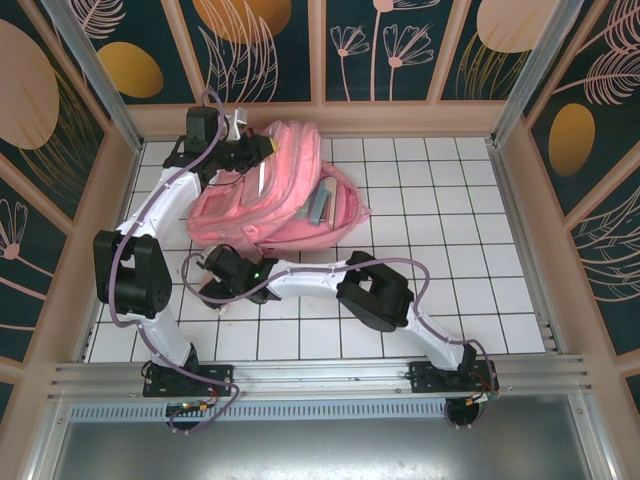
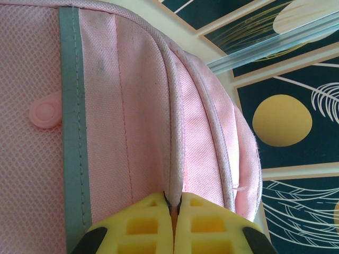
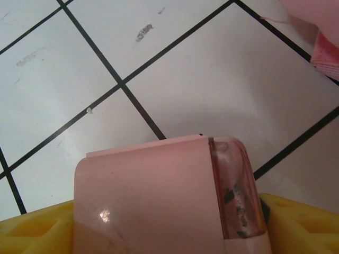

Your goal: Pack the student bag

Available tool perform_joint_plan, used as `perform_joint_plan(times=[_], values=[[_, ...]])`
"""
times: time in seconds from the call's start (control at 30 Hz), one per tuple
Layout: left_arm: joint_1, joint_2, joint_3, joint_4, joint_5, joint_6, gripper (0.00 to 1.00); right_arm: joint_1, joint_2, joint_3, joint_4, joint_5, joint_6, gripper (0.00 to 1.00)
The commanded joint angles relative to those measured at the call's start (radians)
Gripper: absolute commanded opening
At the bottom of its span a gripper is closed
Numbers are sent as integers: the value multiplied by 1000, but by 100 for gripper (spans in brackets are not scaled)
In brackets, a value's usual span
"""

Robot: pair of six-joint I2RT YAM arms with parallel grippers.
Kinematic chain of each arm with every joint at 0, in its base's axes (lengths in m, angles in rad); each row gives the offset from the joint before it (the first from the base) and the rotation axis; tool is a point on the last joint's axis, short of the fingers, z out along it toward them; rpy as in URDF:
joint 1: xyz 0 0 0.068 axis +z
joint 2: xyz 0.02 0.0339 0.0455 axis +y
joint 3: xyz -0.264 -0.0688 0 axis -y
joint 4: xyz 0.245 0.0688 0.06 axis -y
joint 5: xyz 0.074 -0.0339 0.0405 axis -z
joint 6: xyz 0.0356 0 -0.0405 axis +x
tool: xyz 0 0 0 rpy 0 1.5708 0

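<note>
Pinching a piped seam of the student bag [image 1: 290,215] in the clenched left hand [image 2: 173,205], toward the far-left corner of the counter [image 1: 450,250]. Grasping a flat pink case [image 3: 148,185] in the right hand [image 3: 167,219], just above the tiles.

Cropped things
Right wrist view: pink case [image 3: 159,201] runs off the bottom edge, kind unclear. Left wrist view: backpack [image 2: 132,106] overflows left and top edges.
</note>
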Motion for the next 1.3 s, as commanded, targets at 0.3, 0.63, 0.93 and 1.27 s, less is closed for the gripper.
perform_joint_plan(times=[0.3, 0.63, 0.93, 1.27], values=[[9, -62, 12, 77, 25, 2, 0, -76, -376, -348, 52, 104, 115, 68], [10, -110, 15, 104, 31, -32, 0, -259, -661, -630, 47, 171, 113, 69], [10, -139, -32, 120, 57, -41, 0, -439, -613, -592, 111, 126, -31, 69], [10, -141, -44, 148, 83, -70, 0, -422, -388, -353, 154, 64, -98, 71]])
